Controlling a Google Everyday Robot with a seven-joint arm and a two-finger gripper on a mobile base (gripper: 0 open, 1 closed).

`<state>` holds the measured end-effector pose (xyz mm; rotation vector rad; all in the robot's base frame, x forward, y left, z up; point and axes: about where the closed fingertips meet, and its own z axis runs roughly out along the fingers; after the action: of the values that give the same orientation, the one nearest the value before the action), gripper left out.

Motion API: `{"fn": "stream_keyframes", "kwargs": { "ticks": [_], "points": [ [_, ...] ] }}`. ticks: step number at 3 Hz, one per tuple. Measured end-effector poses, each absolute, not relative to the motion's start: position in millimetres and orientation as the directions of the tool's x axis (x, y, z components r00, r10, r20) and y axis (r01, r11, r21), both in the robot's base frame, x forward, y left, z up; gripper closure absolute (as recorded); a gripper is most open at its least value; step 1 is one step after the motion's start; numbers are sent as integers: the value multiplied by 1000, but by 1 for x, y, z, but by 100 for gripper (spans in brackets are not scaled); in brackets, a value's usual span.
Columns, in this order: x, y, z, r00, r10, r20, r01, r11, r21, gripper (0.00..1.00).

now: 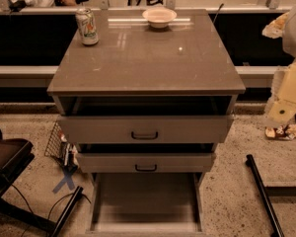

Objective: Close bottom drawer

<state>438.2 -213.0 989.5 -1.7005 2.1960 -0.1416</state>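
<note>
The bottom drawer [145,204] is the lowest of the grey-beige cabinet's [145,58] three drawers. It is pulled far out toward the camera and its long flat tray looks empty. Its front panel lies at the bottom edge of the view and its handle is out of view. The middle drawer [146,162] and the top drawer [144,128] stand slightly out, each with a dark loop handle. My gripper [285,105] is the pale beige part at the right edge, beside the cabinet at top-drawer height, well apart from the bottom drawer.
A green soda can [87,26] and a white bowl [159,17] stand on the cabinet top. A wire basket [56,142] and a blue tape X [64,181] are left of the cabinet. A black bar [264,196] lies on the floor right. Snack packets [286,131] lie below the gripper.
</note>
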Motion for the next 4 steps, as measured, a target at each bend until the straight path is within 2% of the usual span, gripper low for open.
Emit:
{"fn": "stream_keyframes", "kwargs": {
  "ticks": [2, 4],
  "points": [
    [439, -214, 967, -230, -945, -232, -917, 291, -273, 0],
    [420, -232, 843, -264, -929, -258, -914, 326, -240, 0]
  ]
}}
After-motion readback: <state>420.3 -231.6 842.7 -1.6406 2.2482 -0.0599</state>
